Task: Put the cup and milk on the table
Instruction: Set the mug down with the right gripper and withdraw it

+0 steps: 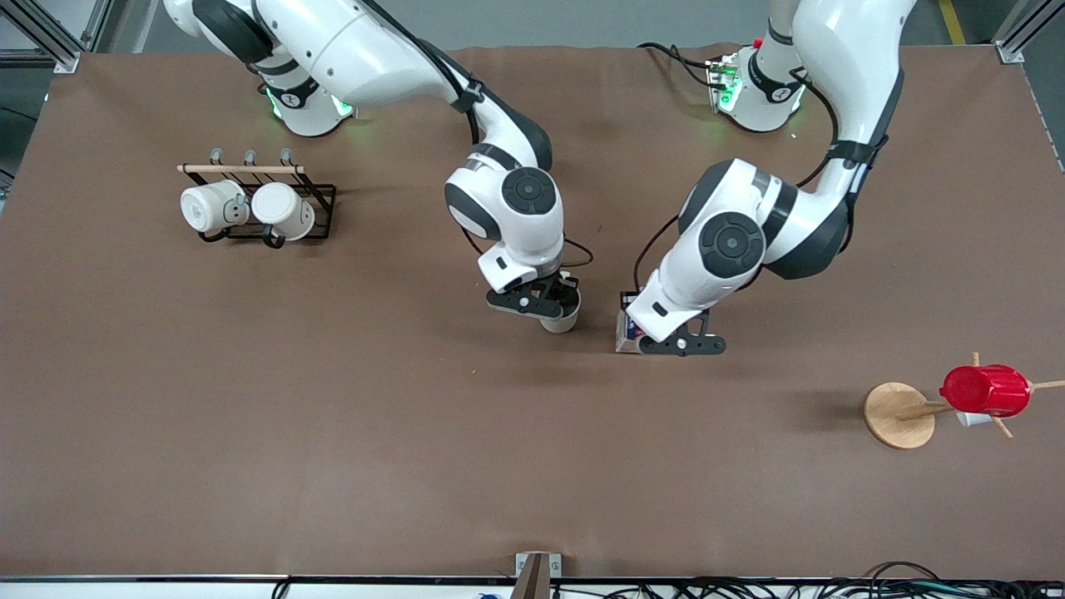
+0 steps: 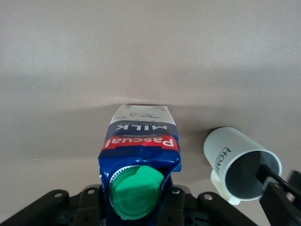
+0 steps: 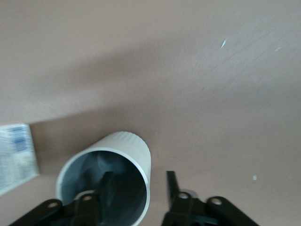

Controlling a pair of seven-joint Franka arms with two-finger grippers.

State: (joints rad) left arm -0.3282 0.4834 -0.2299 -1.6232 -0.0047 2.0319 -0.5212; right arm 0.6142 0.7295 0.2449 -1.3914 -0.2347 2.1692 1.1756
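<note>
The pale cup point(image 1: 562, 323) stands upright on the brown table point(image 1: 333, 433) near its middle. My right gripper point(image 1: 556, 301) is over it, open, with one finger inside the cup point(image 3: 117, 155) and the other finger point(image 3: 172, 188) outside, both apart from the wall. The milk point(image 1: 626, 331) stands beside the cup, toward the left arm's end. My left gripper point(image 2: 131, 195) is shut on the milk point(image 2: 139, 141) just below its green cap point(image 2: 136, 193). The left wrist view also shows the cup point(image 2: 237, 162).
A black rack point(image 1: 320, 200) with two white mugs point(image 1: 250, 210) stands toward the right arm's end. A wooden peg stand point(image 1: 899, 414) holding a red ribbed cup point(image 1: 986, 389) stands toward the left arm's end, nearer the front camera.
</note>
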